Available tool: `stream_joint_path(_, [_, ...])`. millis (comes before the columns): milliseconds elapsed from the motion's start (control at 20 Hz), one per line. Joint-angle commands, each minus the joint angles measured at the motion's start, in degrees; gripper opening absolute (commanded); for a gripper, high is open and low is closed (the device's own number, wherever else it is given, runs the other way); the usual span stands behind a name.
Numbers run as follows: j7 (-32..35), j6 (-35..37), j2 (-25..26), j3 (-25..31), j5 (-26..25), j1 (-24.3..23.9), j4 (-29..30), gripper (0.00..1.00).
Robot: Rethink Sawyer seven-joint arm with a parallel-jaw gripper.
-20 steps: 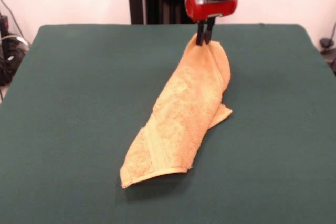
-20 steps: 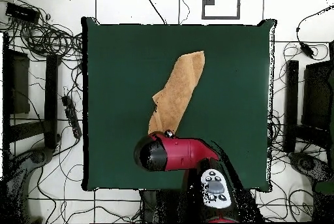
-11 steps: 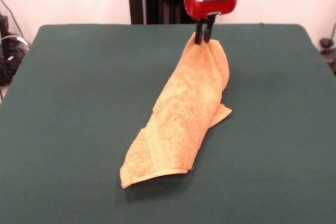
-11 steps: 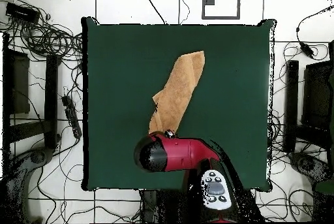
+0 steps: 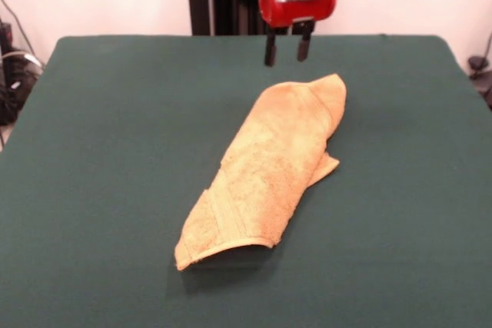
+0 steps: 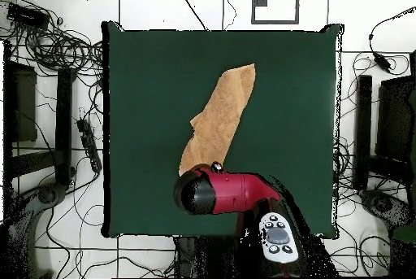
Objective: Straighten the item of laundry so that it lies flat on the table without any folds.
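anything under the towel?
A lower layer of the folded towel pokes out at one side in the front view. Around it only the table shows; whatever lies beneath the folds is covered.

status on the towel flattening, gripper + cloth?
Gripper open, empty, hovering above the towel's far end. Towel folded into a long narrow strip, lying diagonally on the table, not flat. Nothing in the way.

Showing one towel (image 5: 267,165), lying as a single long folded bundle on one green table (image 5: 108,128); hanging above its far end, one gripper (image 5: 284,49) with two fingers parted.
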Motion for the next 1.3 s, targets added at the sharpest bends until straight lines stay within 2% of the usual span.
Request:
stream_joint_path(50, [1.3,9.4,0.1,6.4,-0.7,-0.6,-0.8,1.0])
stream_joint_path(150, [-1.6,13.1,-3.2,7.2,-1.0,-1.0,-2.4,1.0])
stream_joint_path(250, [-2.7,13.2,-7.7,9.4,0.2,-2.9,-2.5,1.0])
stream_joint_path(400, [-1.9,6.3,-11.8,14.1,1.4,-6.8,-2.8,1.0])
stream_joint_path(500, [0.9,0.7,-12.5,15.1,0.8,-7.6,-3.6,1.0])
stream_joint_path(700, [5.9,-5.3,-11.0,14.1,0.4,-6.7,-6.8,1.0])
stream_joint_path(950, [9.2,-7.5,-9.2,11.8,2.0,-4.9,-10.5,1.0])
stream_joint_path(1200, [11.6,-5.5,-2.9,6.0,4.4,-0.6,-19.7,1.0])
stream_joint_path(1300, [11.7,-4.7,-0.8,5.1,5.4,-0.4,-22.6,1.0])
